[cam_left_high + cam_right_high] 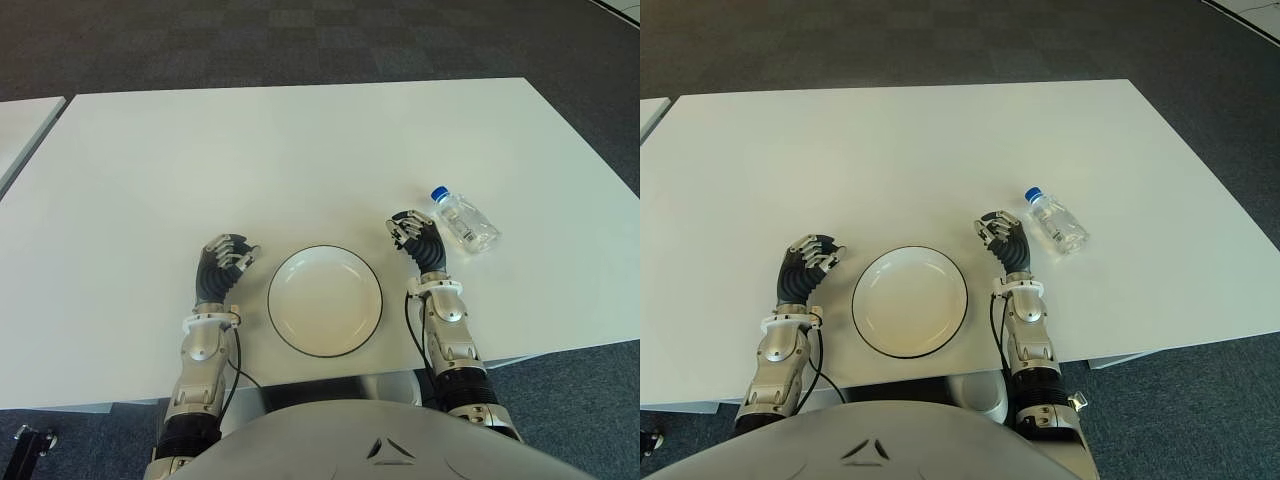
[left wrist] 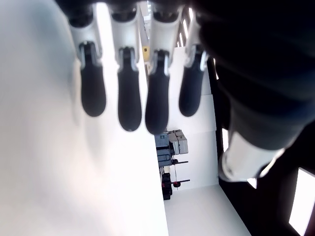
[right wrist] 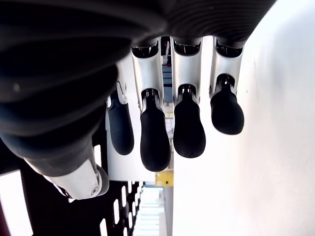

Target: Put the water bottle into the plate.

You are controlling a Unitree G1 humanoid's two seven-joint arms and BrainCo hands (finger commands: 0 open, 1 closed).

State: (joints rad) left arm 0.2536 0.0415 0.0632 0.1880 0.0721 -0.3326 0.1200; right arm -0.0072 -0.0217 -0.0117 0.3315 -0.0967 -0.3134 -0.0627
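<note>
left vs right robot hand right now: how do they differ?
The left robot hand shows beside the plate's left edge; the right robot hand is at its right edge. The right one is near the lying water bottle; the left one is far from it. Both have relaxed fingers and hold nothing.

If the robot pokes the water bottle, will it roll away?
Probably, a bit. The water bottle lies on its side on the white table, so its round body could roll. It looks clear and nearly empty, so likely light. The right hand shows just beside it, holding nothing.
</note>
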